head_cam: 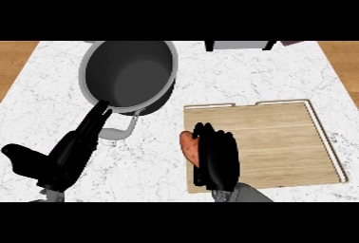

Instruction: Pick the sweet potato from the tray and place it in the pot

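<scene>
- Surface (280, 71): white marble top, wood floor showing past its left and right edges.
- Pot (129, 76): dark grey, round, sits near the far left part of the surface. Inside looks bare as far as I can see. Its handle (123, 128) is a light metal loop sticking out toward the near edge.
- Tray (280, 147): flat wooden board with a thin pale rim, lies on the near right part of the surface, just right of the pot, not touching it.
- Sweet potato (188, 148): orange-brown, at the tray's left edge, roughly halfway along it. Only its left side shows; the rest is hidden behind the right hand.
- Right hand (217, 159): comes in from the near edge, sits over the tray's left side. Fingers (207, 137) are curled round the sweet potato, grasping it. Cannot tell whether the potato is lifted or resting on the tray.
- Left hand (67, 154): over the near left part of the surface, holding nothing. Fingers (95, 121) are straight and released, pointing toward the far edge; the tips reach the pot's near rim, just left of the handle. Contact with the rim cannot be confirmed. Thumb sticks out toward the left edge.
- Far edge: a dark-and-grey object (242, 45) partly cut off, well apart from the tray; can't tell what it is.
</scene>
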`<act>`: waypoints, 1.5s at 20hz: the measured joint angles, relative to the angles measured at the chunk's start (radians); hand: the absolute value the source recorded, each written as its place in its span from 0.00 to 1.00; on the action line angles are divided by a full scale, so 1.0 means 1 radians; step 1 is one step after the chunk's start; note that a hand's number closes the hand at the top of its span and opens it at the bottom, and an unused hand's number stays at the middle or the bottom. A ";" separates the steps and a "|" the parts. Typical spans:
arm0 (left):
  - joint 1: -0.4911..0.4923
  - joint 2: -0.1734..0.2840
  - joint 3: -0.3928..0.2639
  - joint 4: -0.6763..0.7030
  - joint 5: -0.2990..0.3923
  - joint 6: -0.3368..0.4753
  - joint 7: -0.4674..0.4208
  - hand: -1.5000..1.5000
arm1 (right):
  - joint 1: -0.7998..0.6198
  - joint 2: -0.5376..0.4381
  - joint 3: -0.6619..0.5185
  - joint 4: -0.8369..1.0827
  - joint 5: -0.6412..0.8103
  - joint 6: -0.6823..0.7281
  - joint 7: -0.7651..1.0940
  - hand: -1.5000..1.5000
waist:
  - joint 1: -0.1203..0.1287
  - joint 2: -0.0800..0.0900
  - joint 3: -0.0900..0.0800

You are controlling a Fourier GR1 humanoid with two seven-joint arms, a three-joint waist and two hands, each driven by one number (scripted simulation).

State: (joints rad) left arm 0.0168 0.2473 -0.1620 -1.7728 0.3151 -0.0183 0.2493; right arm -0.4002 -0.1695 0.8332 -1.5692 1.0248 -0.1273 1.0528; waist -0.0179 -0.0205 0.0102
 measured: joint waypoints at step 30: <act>-0.037 -0.046 -0.012 0.010 -0.034 -0.040 0.019 0.50 | -0.681 0.166 -0.390 0.086 -0.155 0.131 -0.053 1.00 | 0.054 0.018 -0.001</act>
State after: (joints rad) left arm -0.0204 0.2011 -0.1744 -1.7631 0.2809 -0.0579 0.2684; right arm -1.0809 -0.0030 0.4433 -1.4834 0.8694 0.0038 0.9998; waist 0.0357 -0.0025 0.0087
